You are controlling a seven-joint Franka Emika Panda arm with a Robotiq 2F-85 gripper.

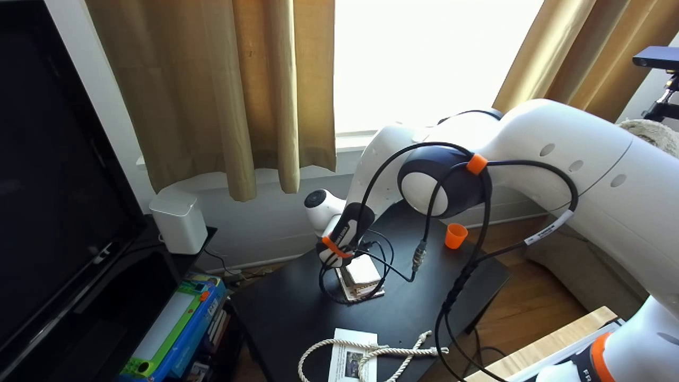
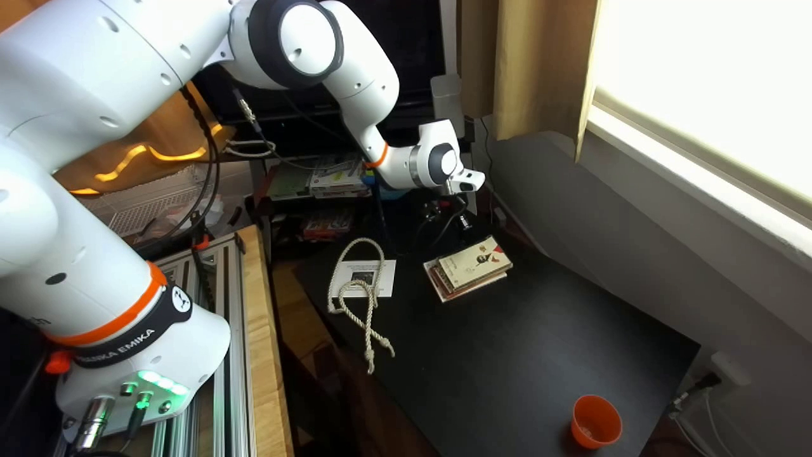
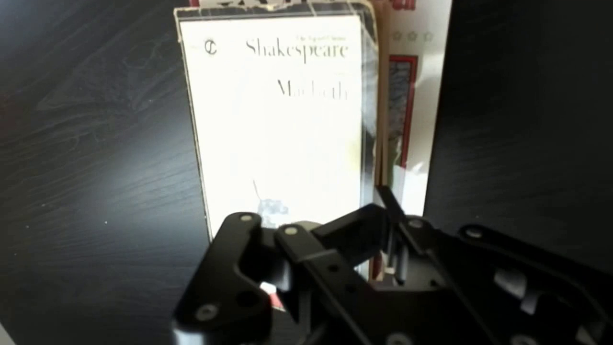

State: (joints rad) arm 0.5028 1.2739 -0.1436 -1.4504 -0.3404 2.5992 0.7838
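My gripper [image 3: 387,211] hangs over one end of a pile of books [image 2: 468,270]. In the wrist view my fingers [image 3: 352,227] look drawn together, with next to no gap at the tips, right by a long edge of the top book [image 3: 282,124], whose cover reads Shakespeare, Macbeth. I make out nothing held between them, and I cannot tell whether they touch the pile or stand just above it.

The pile lies flat on the black table [image 2: 539,330]. Beneath the top book, a larger white book [image 3: 426,96] sticks out along one side.

As I judge it, I am at the approach stage: my arm is at the pile and lined up near that edge, but no book looks lifted or parted from the rest, so any real handling is yet to be done.

On the side of the pile away from the window [image 1: 440,58], a rope [image 1: 406,352] loops across a printed sheet [image 1: 342,358]. Well apart from the pile, near a table edge, an orange cup [image 1: 456,237] stands upright. Farther off from the pile, a white box [image 1: 177,223] stands beside a television [image 1: 58,175].
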